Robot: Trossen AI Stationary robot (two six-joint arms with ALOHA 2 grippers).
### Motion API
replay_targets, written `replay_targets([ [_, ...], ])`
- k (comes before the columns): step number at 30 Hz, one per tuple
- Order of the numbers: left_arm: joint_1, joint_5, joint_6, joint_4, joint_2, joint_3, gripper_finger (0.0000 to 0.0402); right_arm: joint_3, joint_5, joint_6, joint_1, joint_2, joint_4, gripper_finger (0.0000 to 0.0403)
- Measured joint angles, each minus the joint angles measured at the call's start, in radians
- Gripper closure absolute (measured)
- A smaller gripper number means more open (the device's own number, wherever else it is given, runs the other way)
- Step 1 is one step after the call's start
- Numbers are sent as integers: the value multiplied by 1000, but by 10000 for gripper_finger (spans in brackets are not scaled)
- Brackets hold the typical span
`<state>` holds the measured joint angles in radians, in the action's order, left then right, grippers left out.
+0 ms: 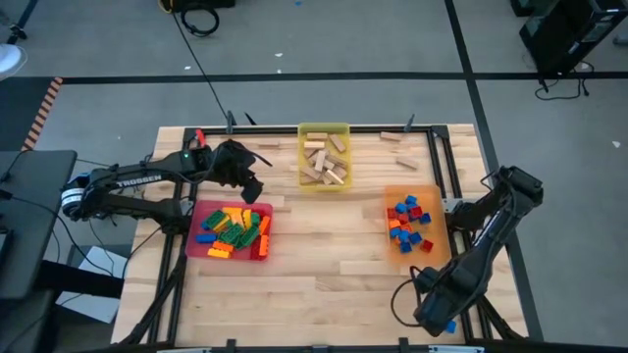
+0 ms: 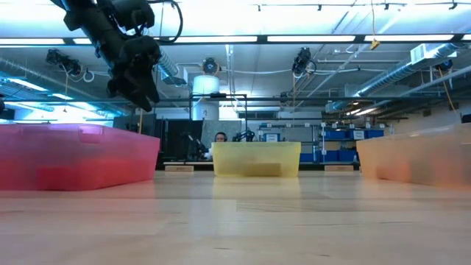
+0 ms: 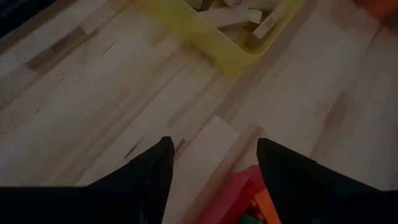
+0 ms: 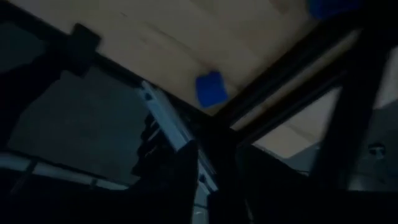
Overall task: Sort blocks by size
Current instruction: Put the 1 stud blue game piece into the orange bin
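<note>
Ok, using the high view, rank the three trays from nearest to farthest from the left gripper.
From the left gripper:
1. Red tray, just below it in the picture.
2. Yellow tray, to its right, at the table's far edge.
3. Orange tray, on the right side.

Your table [image 1: 324, 265] is pale wood in glued strips, smooth with a soft sheen that mirrors the ceiling lights in the low view. On it, the yellow tray [image 1: 305, 157] looks like translucent plastic; it holds plain, matt tan wooden blocks [image 1: 325, 162]. Left of the yellow tray, the red tray [image 1: 193, 233] holds glossy studded plastic bricks [image 1: 234, 228]; right of it, the orange tray [image 1: 439, 235] is frosted plastic. The black frame rails [image 1: 435, 157] look like matt metal.
</note>
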<state>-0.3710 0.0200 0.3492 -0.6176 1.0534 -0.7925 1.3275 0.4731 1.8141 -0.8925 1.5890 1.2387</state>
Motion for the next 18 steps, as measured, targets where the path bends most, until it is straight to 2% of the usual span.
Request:
replay_targets([
  [3,0,0,2,-1,0,0,163,-2,15,-20,1,38,-44,233],
  [7,0,1,-6,0,0,0,163,-3,73,-124,1,131,-100,174],
  [11,0,4,-43,0,0,0,163,-3,163,-237,5,235,-111,122],
  [15,0,3,-48,0,0,0,163,-3,242,-360,6,321,-128,83],
  [18,0,3,-50,0,0,0,163,-3,260,-429,5,368,-137,64],
])
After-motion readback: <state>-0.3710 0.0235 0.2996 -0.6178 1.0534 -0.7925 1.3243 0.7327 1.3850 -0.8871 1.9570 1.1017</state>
